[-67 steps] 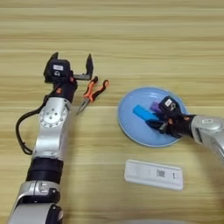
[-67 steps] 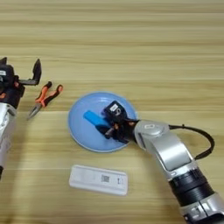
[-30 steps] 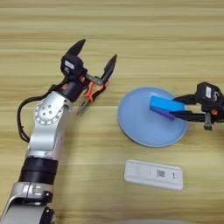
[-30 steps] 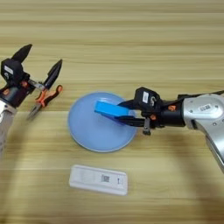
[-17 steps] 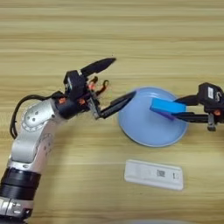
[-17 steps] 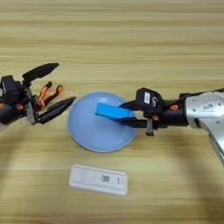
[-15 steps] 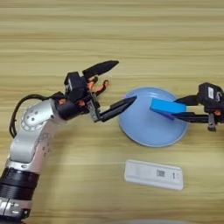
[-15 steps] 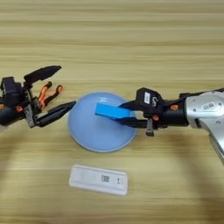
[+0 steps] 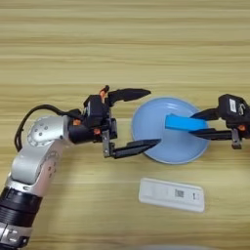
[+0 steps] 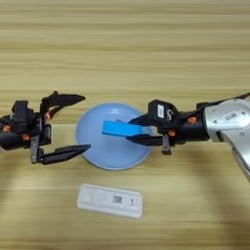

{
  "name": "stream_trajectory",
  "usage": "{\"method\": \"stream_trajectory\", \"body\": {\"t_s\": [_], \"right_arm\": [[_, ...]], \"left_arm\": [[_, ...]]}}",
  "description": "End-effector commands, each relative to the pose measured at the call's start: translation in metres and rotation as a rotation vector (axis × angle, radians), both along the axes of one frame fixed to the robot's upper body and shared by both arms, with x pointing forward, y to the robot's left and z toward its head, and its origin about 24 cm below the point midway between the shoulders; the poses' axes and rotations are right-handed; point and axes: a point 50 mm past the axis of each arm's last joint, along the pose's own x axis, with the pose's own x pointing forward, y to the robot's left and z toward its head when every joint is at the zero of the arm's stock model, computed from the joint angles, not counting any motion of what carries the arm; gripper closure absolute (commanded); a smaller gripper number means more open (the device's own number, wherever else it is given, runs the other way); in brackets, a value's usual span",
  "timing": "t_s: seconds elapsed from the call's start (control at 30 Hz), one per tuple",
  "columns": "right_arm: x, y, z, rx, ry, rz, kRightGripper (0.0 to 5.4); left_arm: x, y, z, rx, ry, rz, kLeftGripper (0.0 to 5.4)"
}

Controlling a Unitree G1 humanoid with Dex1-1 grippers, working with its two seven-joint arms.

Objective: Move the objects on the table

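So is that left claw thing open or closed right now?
Open. The left gripper has its jaws spread wide at the blue plate's left rim, one finger above, one below, holding nothing.

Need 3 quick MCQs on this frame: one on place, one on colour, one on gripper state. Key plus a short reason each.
1. Where does the white bar lie?
A. on the plate
B. on the table, nearer the robot than the plate
C. in the left gripper

2. What colour is the plate?
A. light blue
B. red
C. white

3. How does the left gripper stand?
A. shut on the plate
B. shut and empty
C. open at the plate's left rim

Key: 1 B, the bar rests on bare table; 2 A, plainly pale blue; 3 C, fingers spread wide. The right gripper holds the blue block.
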Motion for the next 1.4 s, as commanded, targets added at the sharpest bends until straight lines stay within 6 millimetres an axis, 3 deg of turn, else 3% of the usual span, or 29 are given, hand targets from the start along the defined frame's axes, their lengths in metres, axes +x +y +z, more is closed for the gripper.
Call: {"method": "stream_trajectory", "body": {"t_s": [0.03, 1.27, 1.4], "right_arm": [[-0.001, 0.003, 0.005, -0.013, -0.008, 0.027, 3.98], [-0.011, 0.025, 0.02, 0.091, -0.04, 0.119, 3.98], [-0.01, 0.025, 0.021, 0.094, -0.046, 0.116, 3.98]], "left_arm": [[-0.002, -0.003, 0.0, 0.031, -0.008, -0.038, 0.0], [-0.001, -0.019, -0.016, 0.073, 0.008, -0.083, 0.0], [-0.002, -0.02, -0.017, 0.078, 0.005, -0.09, 0.43]]}}
